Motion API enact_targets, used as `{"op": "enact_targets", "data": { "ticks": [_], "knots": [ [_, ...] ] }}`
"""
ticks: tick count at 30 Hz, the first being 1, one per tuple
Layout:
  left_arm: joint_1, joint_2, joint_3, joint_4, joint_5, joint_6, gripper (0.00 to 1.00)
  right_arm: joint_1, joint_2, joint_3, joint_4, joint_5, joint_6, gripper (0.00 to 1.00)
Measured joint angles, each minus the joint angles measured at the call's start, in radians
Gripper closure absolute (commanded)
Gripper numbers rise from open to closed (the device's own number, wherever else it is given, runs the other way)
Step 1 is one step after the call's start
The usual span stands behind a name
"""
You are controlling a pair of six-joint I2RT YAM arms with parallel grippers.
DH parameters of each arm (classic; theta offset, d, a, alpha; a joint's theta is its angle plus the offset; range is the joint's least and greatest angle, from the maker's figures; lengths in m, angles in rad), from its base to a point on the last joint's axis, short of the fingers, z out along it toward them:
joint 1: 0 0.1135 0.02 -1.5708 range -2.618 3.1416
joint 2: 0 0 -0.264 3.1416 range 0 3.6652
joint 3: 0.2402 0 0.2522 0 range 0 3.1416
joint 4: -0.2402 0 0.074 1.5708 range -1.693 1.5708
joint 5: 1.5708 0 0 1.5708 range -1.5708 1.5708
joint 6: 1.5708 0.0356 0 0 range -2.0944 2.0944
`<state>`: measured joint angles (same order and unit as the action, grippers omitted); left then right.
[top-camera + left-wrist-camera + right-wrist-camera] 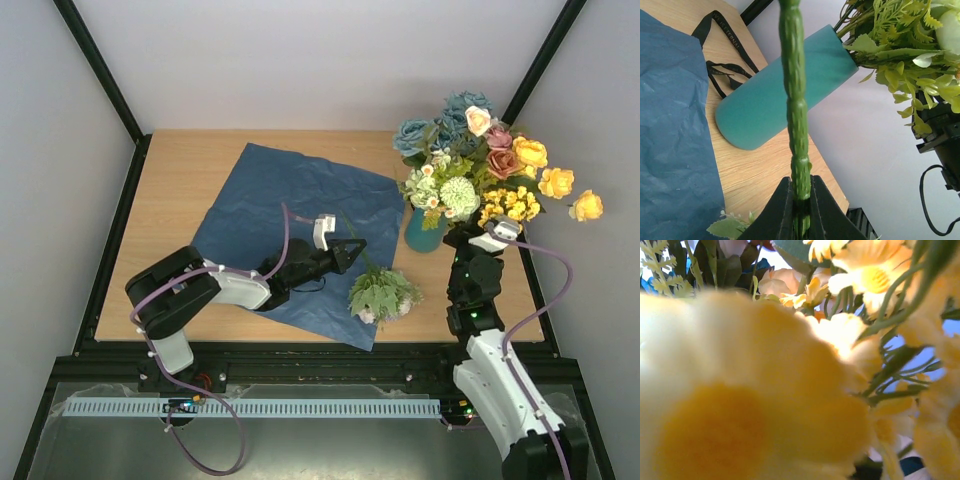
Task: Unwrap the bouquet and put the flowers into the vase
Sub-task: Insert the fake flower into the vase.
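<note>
Yellow blooms press right against the right wrist lens, so I cannot tell how the right jaws stand; from above they sit buried among the flowers standing in the vase. The left jaws are clamped tight on a green stem, close to its leafy head, which lies at the near edge of the blue paper.

My worry is the vase; it looks top-heavy, with blooms leaning out past the right side of the bench. If the right arm pulls away with petals caught on it, it could drag stems out or tip the whole thing. The held stem is long and gripped near its head, so its free end may swing into the vase wall on the way over. A black ribbon lies on the bench just beside the vase base — a possible snag.

Room is tight at the far right corner, near the frame post; I see open space over the paper and the bare left side.
</note>
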<state>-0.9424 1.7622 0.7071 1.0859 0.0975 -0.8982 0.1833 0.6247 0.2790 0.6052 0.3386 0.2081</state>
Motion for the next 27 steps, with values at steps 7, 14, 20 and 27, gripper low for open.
{"op": "enact_targets", "data": {
  "ticks": [7, 14, 20, 27],
  "knots": [
    [0.0, -0.076, 0.001, -0.069, -0.001, 0.024, 0.98, 0.0, -0.098, 0.033, -0.179, -0.01, 0.077, 0.65],
    [0.0, -0.135, 0.015, -0.159, 0.0, 0.057, 0.98, 0.0, -0.238, 0.065, -0.372, 0.0, 0.161, 0.61],
    [0.02, -0.253, 0.023, -0.32, 0.021, 0.098, 0.98, 0.0, -0.407, 0.141, -0.589, -0.076, 0.224, 0.62],
    [0.086, -0.406, 0.053, -0.563, 0.103, 0.153, 0.98, 0.003, -0.571, 0.198, -0.815, -0.332, 0.287, 0.64]
  ]
}}
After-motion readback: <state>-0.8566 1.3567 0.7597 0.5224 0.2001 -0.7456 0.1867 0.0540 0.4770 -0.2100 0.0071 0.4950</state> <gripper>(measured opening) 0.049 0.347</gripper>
